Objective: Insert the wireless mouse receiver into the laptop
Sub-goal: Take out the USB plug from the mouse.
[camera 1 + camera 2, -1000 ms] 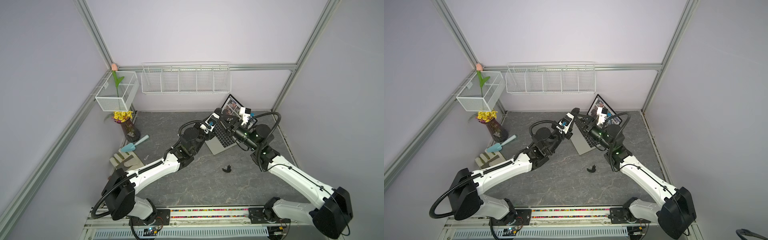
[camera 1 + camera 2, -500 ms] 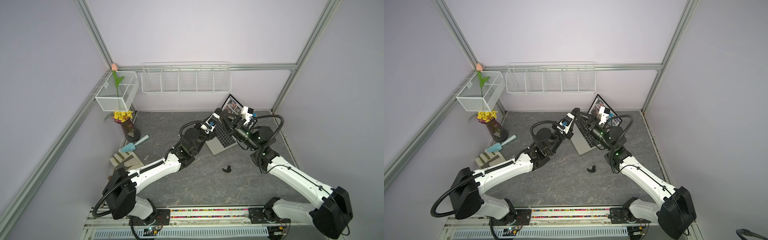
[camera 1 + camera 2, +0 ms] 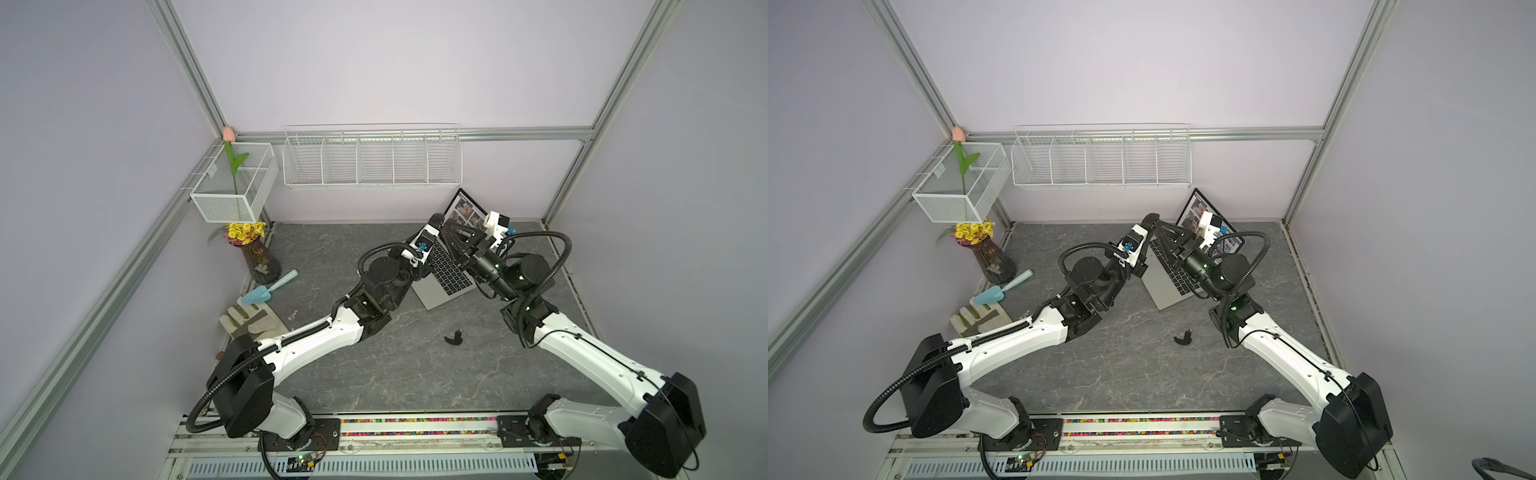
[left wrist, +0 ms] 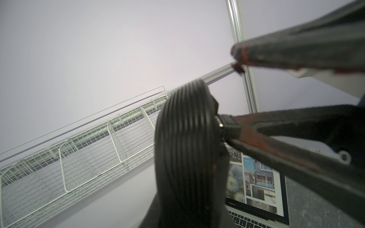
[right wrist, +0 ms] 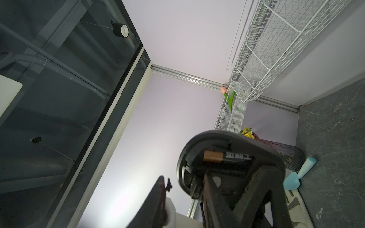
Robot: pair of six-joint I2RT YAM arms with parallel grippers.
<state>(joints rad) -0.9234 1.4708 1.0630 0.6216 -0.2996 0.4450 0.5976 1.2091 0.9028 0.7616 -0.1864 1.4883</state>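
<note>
Lower centre in the right wrist view, the mouse (image 5: 227, 142), underside open, holds a battery (image 5: 227, 157), with the wireless mouse receiver (image 5: 194, 190) lodged beside it. The left gripper (image 3: 433, 223) clamps the mouse. The right gripper (image 3: 448, 230) reaches in at it, fingers apart, over the laptop (image 3: 436, 293), right of centre. Upper left, a mesh basket (image 3: 224, 205) holds a tulip (image 3: 228, 134), and a vase (image 3: 259, 262) holds yellow flowers (image 3: 244, 229).

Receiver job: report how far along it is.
Done: the cover piece lies off on the table, and the mouse shows its battery bay open. In hand: the left gripper holds the mouse up by the laptop, while the right gripper has its fingers apart at that bay. Left: pull out the receiver, which I cannot make out for sure, and plug it into the laptop.
</note>
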